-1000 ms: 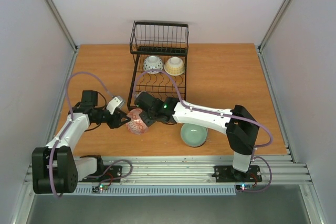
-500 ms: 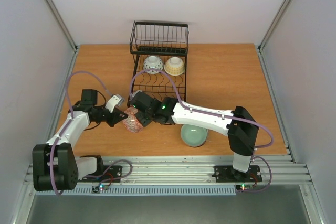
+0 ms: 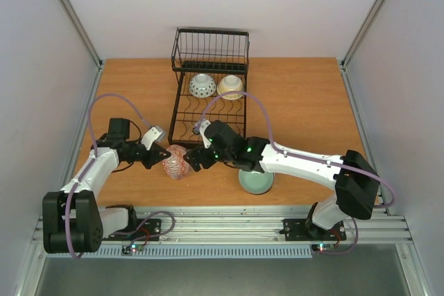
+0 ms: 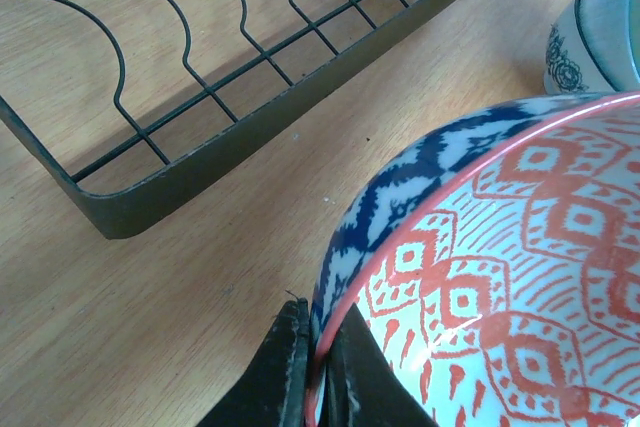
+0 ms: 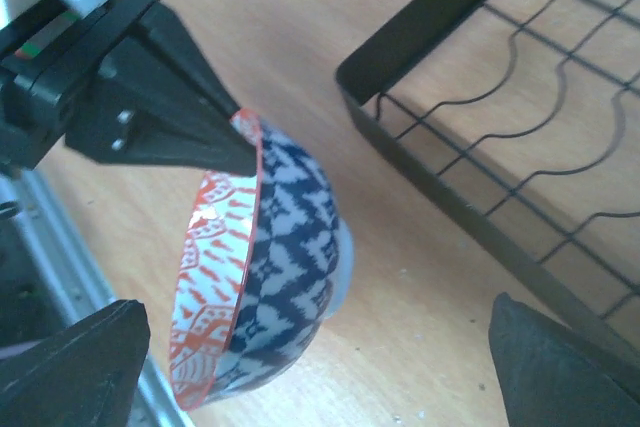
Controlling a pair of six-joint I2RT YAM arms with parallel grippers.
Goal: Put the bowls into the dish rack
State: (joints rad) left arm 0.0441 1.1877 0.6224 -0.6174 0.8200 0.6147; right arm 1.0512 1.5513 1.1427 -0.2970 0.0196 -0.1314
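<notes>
A bowl (image 3: 175, 163), red-patterned inside and blue-and-white outside, hangs tilted on edge just above the table in front of the dish rack (image 3: 182, 98). My left gripper (image 3: 164, 157) is shut on its rim; in the left wrist view the gripper (image 4: 318, 335) pinches the bowl (image 4: 500, 277) with one finger on each side of the rim. My right gripper (image 3: 195, 160) stands open just right of the bowl, not touching it. In the right wrist view the bowl (image 5: 265, 267) hangs between my wide-open right gripper (image 5: 315, 347). A celadon bowl (image 3: 255, 180) sits on the table, partly under the right arm.
Two bowls stand in the black wire rack's slots, a blue-and-white one (image 3: 202, 85) and a cream one (image 3: 230, 86), in front of its taller basket (image 3: 210, 49). The rack's near rim (image 4: 200, 172) lies close to the held bowl. A pale bowl (image 4: 600, 37) shows at the far right.
My right gripper has opened, let go of the patterned bowl and risen a little. My left gripper has shut on the bowl's rim and now holds it alone.
</notes>
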